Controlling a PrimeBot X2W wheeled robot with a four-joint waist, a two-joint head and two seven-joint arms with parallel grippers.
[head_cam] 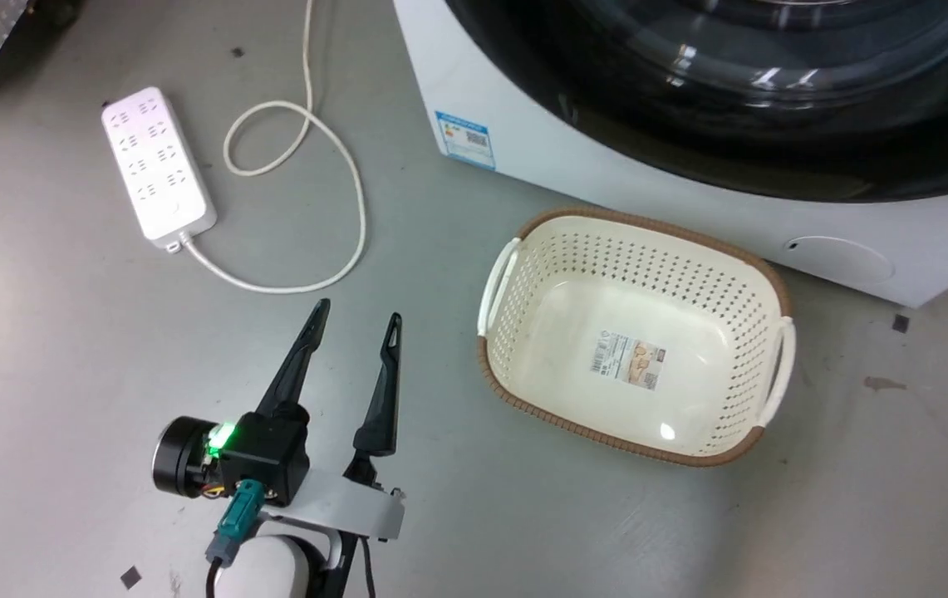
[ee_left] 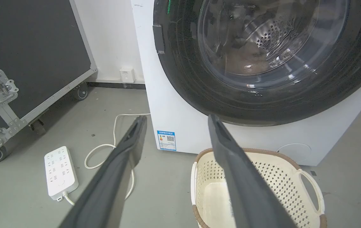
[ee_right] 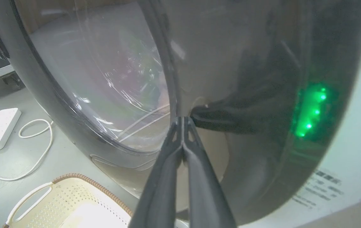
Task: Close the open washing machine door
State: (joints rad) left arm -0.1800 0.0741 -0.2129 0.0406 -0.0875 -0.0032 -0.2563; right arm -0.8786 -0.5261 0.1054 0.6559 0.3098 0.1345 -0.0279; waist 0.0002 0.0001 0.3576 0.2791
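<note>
Head view: the white front-loading washing machine (head_cam: 540, 141) bears its round black-rimmed glass door (head_cam: 731, 158); the left gripper (head_cam: 357, 311) hangs spread and empty, well off the machine. Left wrist view: door looks almost flush with the machine. Right wrist view: clenched right gripper (ee_right: 183, 119) touches the door's rim. Probably the final push; next needs firm pressure toward the machine.

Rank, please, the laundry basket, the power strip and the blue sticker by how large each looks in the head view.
1. laundry basket
2. power strip
3. blue sticker
The differences are plain, so nearness to the camera does not blur the order.
</note>
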